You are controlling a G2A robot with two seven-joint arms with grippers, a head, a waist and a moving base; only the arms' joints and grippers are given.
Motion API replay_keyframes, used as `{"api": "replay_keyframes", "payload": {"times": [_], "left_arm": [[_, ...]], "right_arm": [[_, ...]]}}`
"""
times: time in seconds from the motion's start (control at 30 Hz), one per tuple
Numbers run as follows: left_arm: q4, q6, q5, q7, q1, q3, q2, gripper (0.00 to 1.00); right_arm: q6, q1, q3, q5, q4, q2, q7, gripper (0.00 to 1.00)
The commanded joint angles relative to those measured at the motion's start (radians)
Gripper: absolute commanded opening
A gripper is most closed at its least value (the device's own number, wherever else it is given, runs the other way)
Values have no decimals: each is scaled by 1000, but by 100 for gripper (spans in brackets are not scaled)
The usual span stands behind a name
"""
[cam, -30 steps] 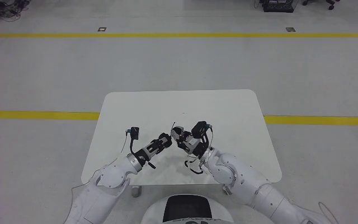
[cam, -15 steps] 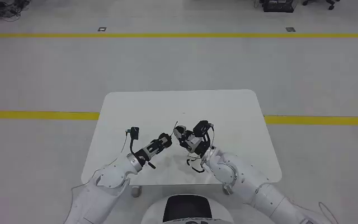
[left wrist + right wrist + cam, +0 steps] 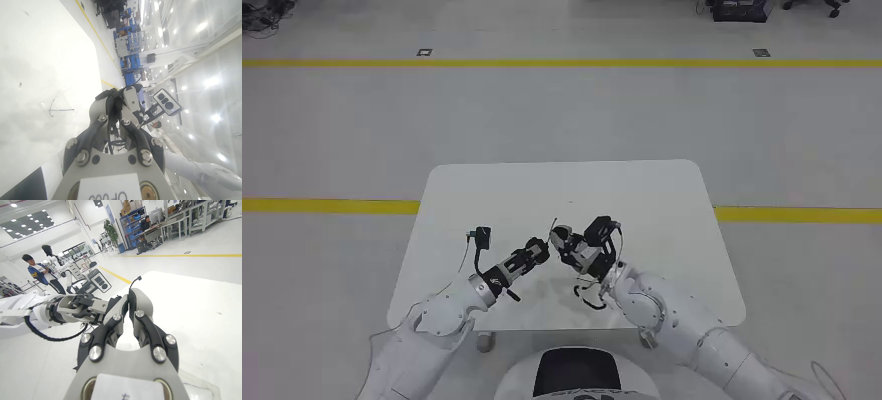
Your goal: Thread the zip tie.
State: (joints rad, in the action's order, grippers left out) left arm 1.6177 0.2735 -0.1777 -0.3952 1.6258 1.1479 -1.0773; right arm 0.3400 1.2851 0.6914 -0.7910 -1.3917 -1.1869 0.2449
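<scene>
Pinching the zip tie, my right hand has its two pads pressed flat together on the black strap. The short free end with the small square head sticks out past the fingertips. Seen from above, that end shows as a thin dark line, its long axis running from the near side toward the far edge of the counter and leaning slightly toward the right edge.

My left hand sits tip to tip with the right one, just beside it. In its own wrist view this hand has its dark pads closed together, and a thin black length of the tie runs back between the fingers toward the wrist.

From above, the left hand and right hand meet over the middle of the counter, well apart from every edge. A broad white surface lies between them and the far edge, both far corners and the right edge.

A clear plastic sheet lies flat on the counter near the hands, with a thin dark strand on or in it.
</scene>
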Motion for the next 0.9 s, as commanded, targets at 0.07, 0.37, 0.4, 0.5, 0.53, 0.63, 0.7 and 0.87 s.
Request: {"api": "replay_keyframes", "payload": {"times": [0.07,0.37,0.4,0.5,0.53,0.63,0.7,0.87], "left_arm": [[0,0,0,0,0,0,0,0],[0,0,0,0,0,0,0,0],[0,0,0,0,0,0,0,0],[-1,-9,-10,2,-2,-5,-1,0],[-2,-15,-35,-11,-4,-8,-2,0],[-20,-38,-176,-122,-16,10,1,0],[-34,-50,-238,-182,-22,26,4,0],[-65,-77,-360,-307,-37,48,10,0]], "right_arm": [[0,19,13,-10,-24,21,23,100],[0,46,40,37,-71,59,45,100],[0,46,40,37,-71,59,45,100],[0,46,40,37,-71,59,45,100],[0,48,41,42,-73,59,45,100],[0,57,51,137,-93,67,29,100],[0,54,42,215,-113,81,-7,100],[0,23,5,438,-196,139,-114,100]]}}
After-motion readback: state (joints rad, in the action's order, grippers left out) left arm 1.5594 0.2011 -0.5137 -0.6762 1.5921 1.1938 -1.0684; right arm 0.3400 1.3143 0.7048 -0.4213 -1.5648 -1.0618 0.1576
